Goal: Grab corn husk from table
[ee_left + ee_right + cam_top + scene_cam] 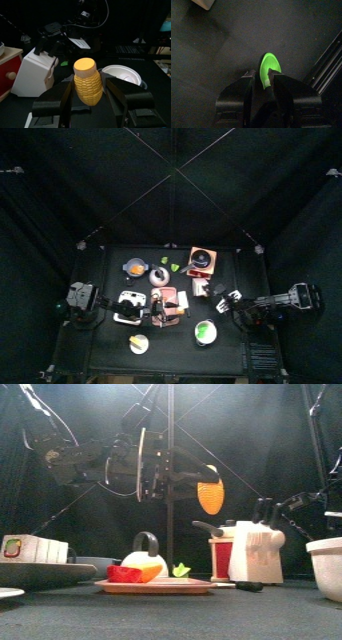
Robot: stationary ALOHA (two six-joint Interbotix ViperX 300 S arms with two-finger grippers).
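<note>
We are logging the tabletop [107, 333] first: it is carrying a crowd of props between the two arms, bare black only toward its edges.

Containers next. A white bowl [127, 76] is sitting beyond the left claw [87, 92]; we cannot tell what, if anything, is in it. A white knife block [35, 72] is standing beside that claw, black handles rising from its top. In the front view a pink plate [154, 586] is holding a red-and-orange item, with a small green scrap behind the plate.

The left claw is gripping a corn cob [87, 80] upright and clear of the tabletop, probably to keep it out of the way.

The right claw [264, 80] is closing on the corn husk [269, 67], whose bright green tip is sticking out past the jaws just above the tabletop. We are judging the grasp not yet made.
</note>
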